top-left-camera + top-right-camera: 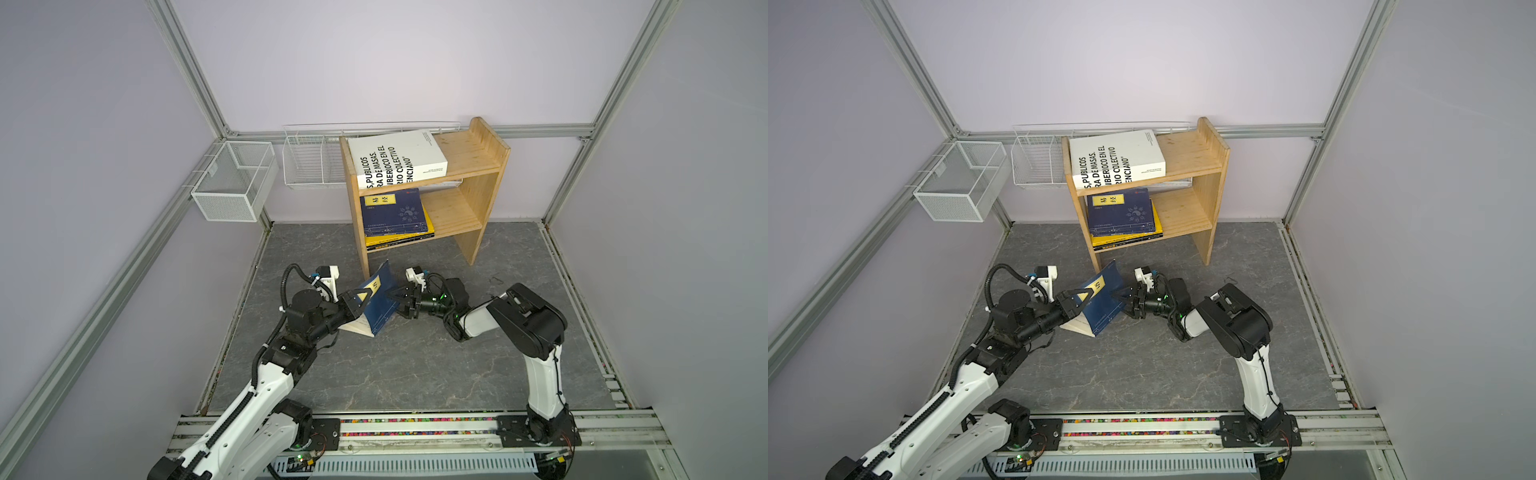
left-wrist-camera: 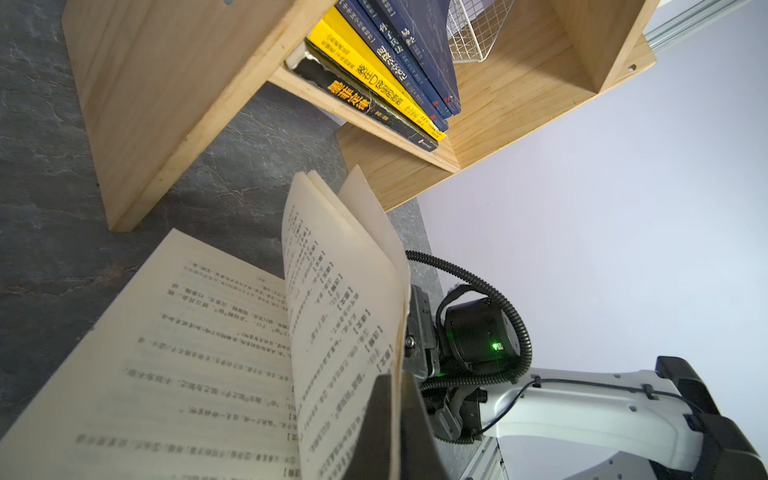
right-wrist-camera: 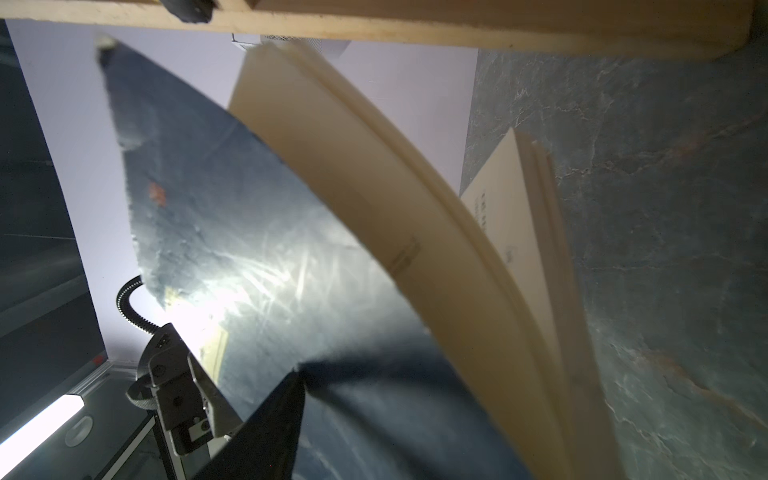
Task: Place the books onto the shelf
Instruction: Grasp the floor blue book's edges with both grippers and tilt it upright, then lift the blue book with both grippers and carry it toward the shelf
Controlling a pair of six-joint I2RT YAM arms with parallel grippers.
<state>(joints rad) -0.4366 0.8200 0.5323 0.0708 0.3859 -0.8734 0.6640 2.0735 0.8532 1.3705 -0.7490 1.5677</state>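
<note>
The left gripper point(image 1: 365, 300) was clamped tight on the front cover and a few leaves of one thin navy book point(image 1: 383, 309), its two dark fingers point(image 2: 372, 415) pinching the paper between them in the left wrist view. That book stood propped open on the desk point(image 1: 415, 365), its cover raised and tilted, with the rest of its cream pages lying flat beneath, just in front of the shelf's left side panel. The right gripper point(image 1: 395, 301) was at the opposite edge of the same raised cover. One of its fingers point(image 3: 270, 428) lay against the navy surface in the right wrist view, but the other was hidden behind the pages, so whether it was apart or pinching could not be told. Just behind the two grippers stood the one pine shelf point(image 1: 473, 224) with two tiers. Its top tier held one thick white book point(image 1: 399, 156) lying flat with black lettering. The lower tier carried one stack at the left end: one black book point(image 2: 361, 104) with orange characters at the bottom, one yellow book point(image 2: 374, 70) on it, and at least two thin navy books point(image 1: 395, 212) on top. Two white wire baskets hung beyond, one mesh box point(image 1: 235, 183) on the left frame and one open basket point(image 1: 309, 162) behind the shelf.
</note>
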